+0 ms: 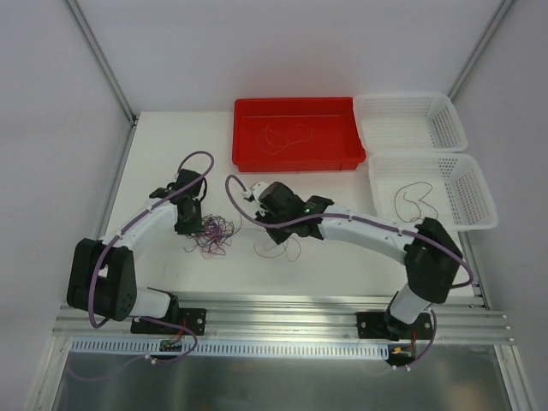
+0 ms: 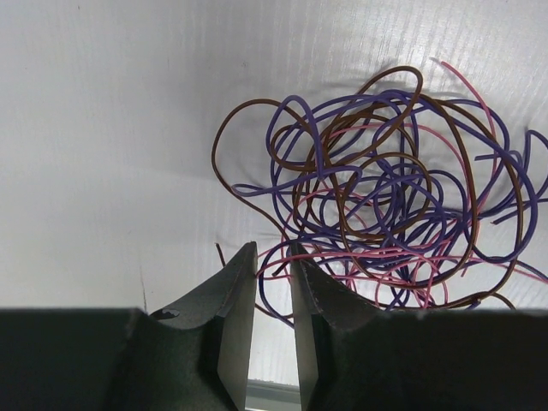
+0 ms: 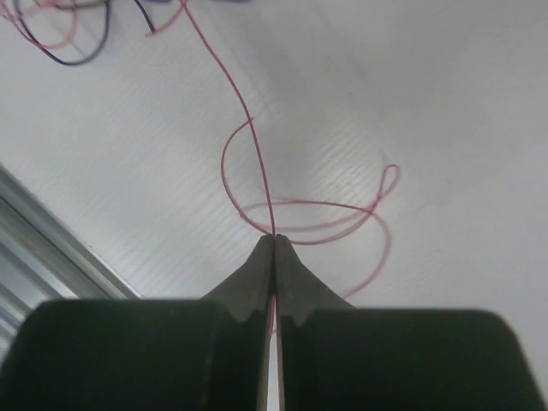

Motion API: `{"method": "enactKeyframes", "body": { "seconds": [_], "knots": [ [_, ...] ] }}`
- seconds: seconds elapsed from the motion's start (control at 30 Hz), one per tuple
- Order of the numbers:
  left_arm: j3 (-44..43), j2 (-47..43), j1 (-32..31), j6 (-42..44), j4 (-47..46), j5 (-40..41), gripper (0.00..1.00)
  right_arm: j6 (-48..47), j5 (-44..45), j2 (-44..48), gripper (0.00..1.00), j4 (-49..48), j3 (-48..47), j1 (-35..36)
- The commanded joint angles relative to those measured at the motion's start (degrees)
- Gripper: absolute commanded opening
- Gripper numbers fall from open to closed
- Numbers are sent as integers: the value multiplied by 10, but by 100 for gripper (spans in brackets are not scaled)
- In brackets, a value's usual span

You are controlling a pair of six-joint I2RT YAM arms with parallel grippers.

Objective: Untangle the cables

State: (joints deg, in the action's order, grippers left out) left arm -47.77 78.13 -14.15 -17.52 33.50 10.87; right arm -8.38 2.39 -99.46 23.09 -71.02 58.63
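Left gripper (image 1: 192,227) is set low over the table (image 1: 154,163), at the left edge of the tangle (image 1: 214,233). In the left wrist view its jaws are seen a narrow gap apart, with bare table showing between them. Pink and purple strands are passed across the gap, but nothing is seen clamped. The tangle (image 2: 385,188) is spread ahead and right of those jaws. It is made of purple, brown and pink loops, heavily interlaced, with no clear long axis. It is lain nearest the left arm.

Right gripper (image 1: 259,226) is placed just right of the tangle, apart from it. Its jaws are pressed fully together on one pink strand (image 3: 248,120). The strand is run from the tips straight away, then up-left toward the tangle's edge. Slack loops are laid on the table beside the tips.

Judged: the strand's axis is lined up between jaws and tangle, so a rightward pull is called for, with the tangle pinned by the left gripper. Snagging is the risk.

Beyond the right gripper, a red tray (image 1: 300,163) holding a strand and, further right, a basket (image 1: 445,224) holding a black strand (image 1: 411,201) are seen.
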Motion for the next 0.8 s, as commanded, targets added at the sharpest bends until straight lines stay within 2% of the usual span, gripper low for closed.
{"method": "enactKeyframes", "body": {
  "seconds": [0.0, 0.4, 0.5, 0.63, 0.77],
  "knots": [
    [-19, 5, 4, -7, 12, 4, 22, -4, 51, 118, 1, 27, -9, -11],
    [-20, 11, 4, -7, 14, 4, 19, 21, 111, 401, 1, 7, 26, -58],
    [-20, 17, 4, -7, 15, 3, 18, 23, 102, 436, 1, -13, 38, -70],
    [-19, 17, 4, -8, 16, 4, 18, 26, 118, 455, 1, 7, 34, -77],
    [-19, 16, 4, -8, 16, 0, 18, 26, 85, 465, 1, -14, 31, -83]
  ]
}}
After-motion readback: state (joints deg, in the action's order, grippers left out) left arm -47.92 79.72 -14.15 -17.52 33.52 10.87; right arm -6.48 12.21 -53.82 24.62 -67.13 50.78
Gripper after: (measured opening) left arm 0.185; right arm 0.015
